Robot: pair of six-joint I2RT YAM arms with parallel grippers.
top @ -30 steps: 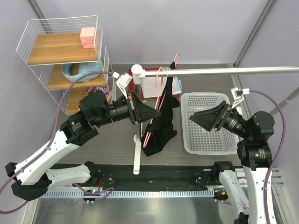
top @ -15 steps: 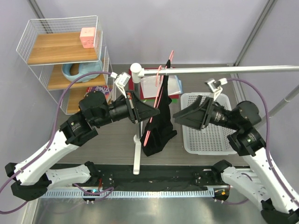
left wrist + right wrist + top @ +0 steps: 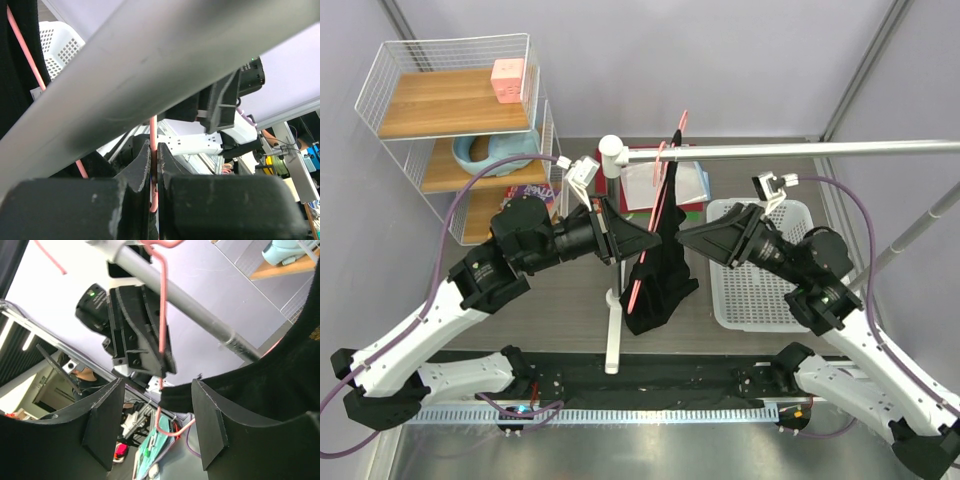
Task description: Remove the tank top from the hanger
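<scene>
At centre frame, your left hand [image 3: 656, 242] is clamped on the pink hanger [image 3: 153, 131]. Your right hand [image 3: 157, 385] has its fingers apart beside the tank top [image 3: 660, 285].

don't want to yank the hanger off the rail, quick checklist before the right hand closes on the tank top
1. Left hand shut on the hanger: ok.
2. Hanger hook over the rail: ok.
3. Tank top fabric between the open fingers of the right hand: not yet, it is still ahead of the fingertips.
4. Pink hanger wire outside that gap: ok for now, but it is straight ahead of the gap.
5. Tank top free of the hanger: not ok, it hangs on it.
</scene>
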